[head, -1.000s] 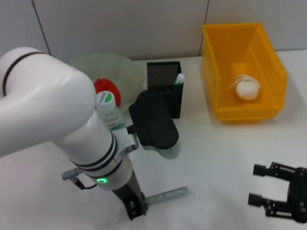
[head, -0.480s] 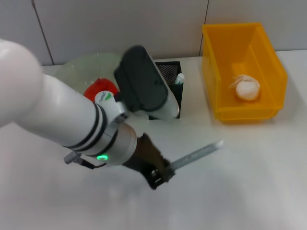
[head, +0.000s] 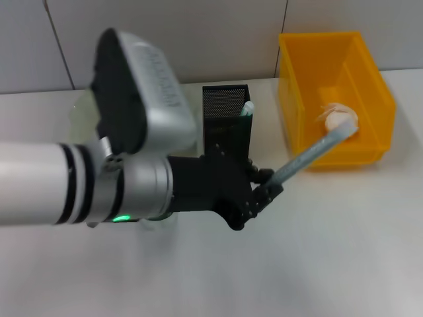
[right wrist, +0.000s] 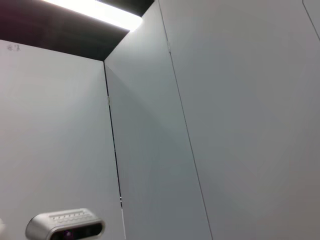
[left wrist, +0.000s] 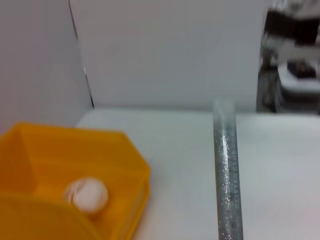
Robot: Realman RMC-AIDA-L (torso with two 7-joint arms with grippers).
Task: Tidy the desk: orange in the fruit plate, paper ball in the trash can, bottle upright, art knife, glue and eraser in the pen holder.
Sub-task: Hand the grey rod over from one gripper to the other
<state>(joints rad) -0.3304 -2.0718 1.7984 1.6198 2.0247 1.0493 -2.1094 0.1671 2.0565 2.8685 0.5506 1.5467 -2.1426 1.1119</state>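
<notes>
— What do we see, biggest things first?

— The white worktop (head: pixel 344 264) fills the head view, and our left arm reaches across it from the left. Its camera housing blocks most of what lies behind it, so the fruit plate and bottle are not something we can make out.

— And on the right?

— The yellow trash can (head: pixel 377 92) stands at the back right of the worktop, with the paper ball (head: pixel 338 117) lying inside it. In the left wrist view we see the same trash can (left wrist: pixel 120 165) and the paper ball (left wrist: pixel 87 194) on its floor.

— The pen holder?

— The black mesh pen holder (head: pixel 225 109) stands upright just left of the trash can, apart from it, with something poking out at its right edge.

— What is the left claw doing?

— The left claw (head: pixel 264 191) hangs above the worktop in front of the pen holder, its fingers clamped on one end of the glue. The silvery glue slants up and to the right, and its far tip overlaps the trash can in the head view. From the wrist, the glue runs straight away from the camera.

— The right claw?

— We cannot see it; its wrist camera shows wall panels, a ceiling light and a camera housing.
</notes>
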